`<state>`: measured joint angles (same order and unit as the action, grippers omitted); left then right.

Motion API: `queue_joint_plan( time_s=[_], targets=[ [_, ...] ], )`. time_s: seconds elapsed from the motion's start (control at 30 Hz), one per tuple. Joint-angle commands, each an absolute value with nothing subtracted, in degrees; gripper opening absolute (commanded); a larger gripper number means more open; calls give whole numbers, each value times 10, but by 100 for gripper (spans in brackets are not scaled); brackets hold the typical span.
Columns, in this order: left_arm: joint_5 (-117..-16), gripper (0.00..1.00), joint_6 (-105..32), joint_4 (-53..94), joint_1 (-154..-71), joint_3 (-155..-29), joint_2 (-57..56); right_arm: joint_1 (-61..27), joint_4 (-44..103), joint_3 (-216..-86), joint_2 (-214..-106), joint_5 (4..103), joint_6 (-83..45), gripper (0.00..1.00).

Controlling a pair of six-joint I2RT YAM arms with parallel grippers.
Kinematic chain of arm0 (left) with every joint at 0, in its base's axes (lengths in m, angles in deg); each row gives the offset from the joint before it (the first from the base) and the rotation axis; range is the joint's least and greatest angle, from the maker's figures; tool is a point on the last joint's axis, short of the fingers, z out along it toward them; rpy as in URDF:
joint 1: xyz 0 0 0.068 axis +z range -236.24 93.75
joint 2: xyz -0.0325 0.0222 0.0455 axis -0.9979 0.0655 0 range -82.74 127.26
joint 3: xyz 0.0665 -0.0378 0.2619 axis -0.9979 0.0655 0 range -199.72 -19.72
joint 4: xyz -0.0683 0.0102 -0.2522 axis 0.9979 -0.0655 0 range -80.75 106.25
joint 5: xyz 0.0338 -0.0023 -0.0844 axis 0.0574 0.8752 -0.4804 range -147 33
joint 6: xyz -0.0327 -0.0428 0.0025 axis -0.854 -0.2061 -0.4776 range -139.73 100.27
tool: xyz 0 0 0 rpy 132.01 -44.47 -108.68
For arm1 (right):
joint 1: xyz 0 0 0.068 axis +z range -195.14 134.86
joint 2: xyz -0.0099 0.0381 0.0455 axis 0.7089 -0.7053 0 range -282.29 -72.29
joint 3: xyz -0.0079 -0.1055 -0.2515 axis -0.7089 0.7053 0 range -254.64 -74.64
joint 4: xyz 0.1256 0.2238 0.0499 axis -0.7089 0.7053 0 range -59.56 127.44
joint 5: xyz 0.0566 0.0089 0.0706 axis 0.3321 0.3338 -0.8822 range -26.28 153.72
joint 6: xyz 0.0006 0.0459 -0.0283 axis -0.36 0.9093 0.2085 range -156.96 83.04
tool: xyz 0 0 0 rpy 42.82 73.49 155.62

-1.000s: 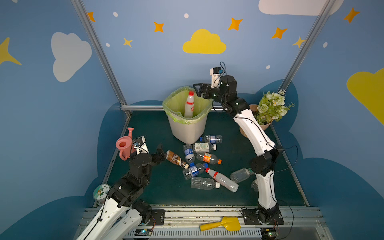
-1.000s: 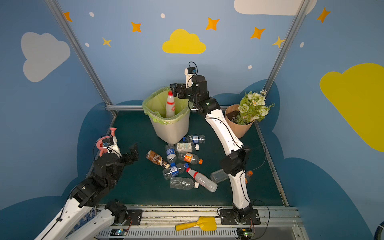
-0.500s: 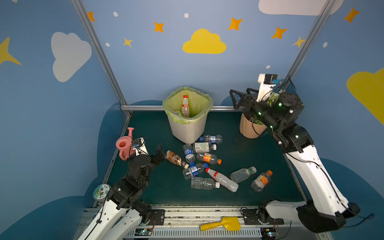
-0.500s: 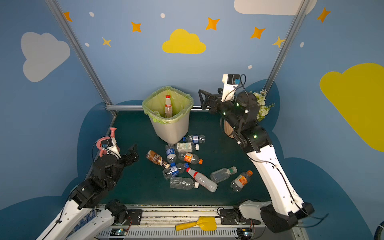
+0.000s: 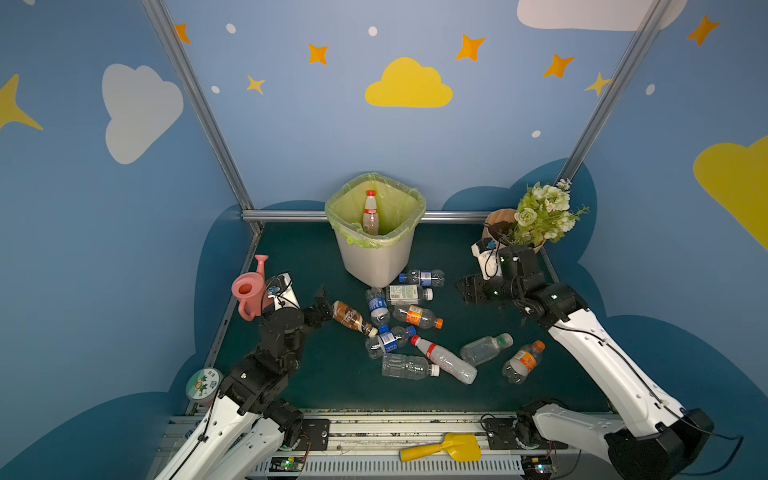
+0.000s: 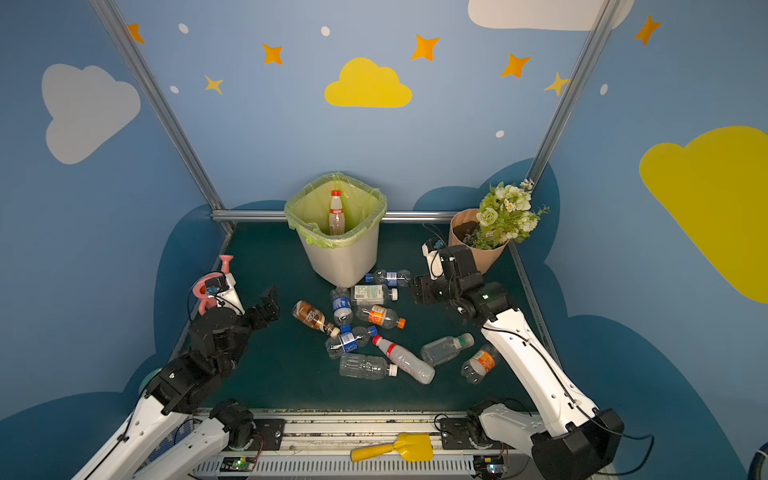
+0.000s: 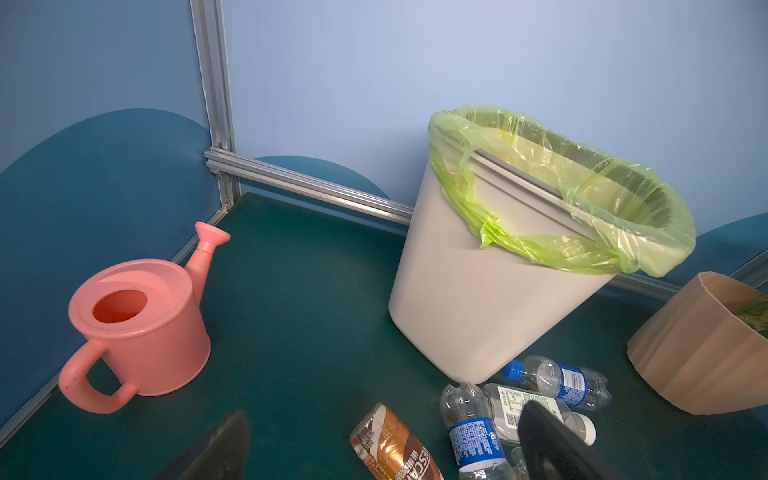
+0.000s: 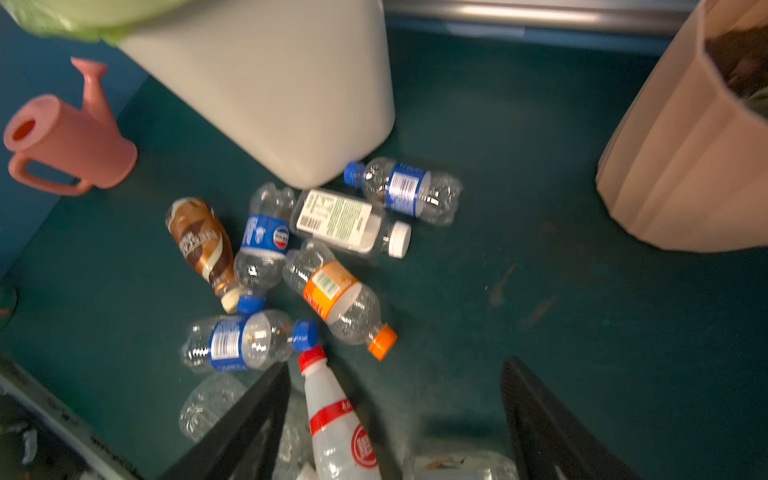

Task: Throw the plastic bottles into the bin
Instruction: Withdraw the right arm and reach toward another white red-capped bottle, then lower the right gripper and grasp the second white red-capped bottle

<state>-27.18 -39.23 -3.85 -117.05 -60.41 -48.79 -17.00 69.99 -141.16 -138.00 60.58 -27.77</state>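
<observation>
Clear crumpled plastic bottles (image 5: pixel 405 366) lie scattered on the green table (image 5: pixel 328 374) before the tapered off-white bin (image 5: pixel 376 259); one red-capped bottle (image 5: pixel 370 212) stands inside its yellow-green liner (image 5: pixel 401 199). Left gripper (image 5: pixel 320 306) and right gripper (image 5: pixel 463 290) gape wide, empty.

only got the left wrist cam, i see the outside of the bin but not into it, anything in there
Observer: Yes. In both top views one red-capped bottle stands upright inside the bin.
Operator: ok and the right gripper, cant see it from here
Observer: The right gripper hovers above the mat between the flowerpot and the white-capped bottle, jaws apart with nothing held.
</observation>
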Motion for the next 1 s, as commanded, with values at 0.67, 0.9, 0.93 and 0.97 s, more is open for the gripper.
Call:
queue_joint_plan(
  time_s=[0.67, 0.9, 0.93, 0.97],
  targets=[
    [-283, 100, -392, -18, -1169, -607, -472, -38, 887, -1414, -1570, 596, -339, 66],
    [-282, 100, -396, -25, -1169, -605, -475, -25, 893, -1415, -1603, 600, -348, 62],
    [-281, 100, -396, -26, -1168, -604, -476, -24, 893, -1415, -1608, 602, -348, 62],
    [-280, 100, -396, -27, -1168, -603, -477, -22, 893, -1414, -1614, 603, -348, 62]
  ],
)
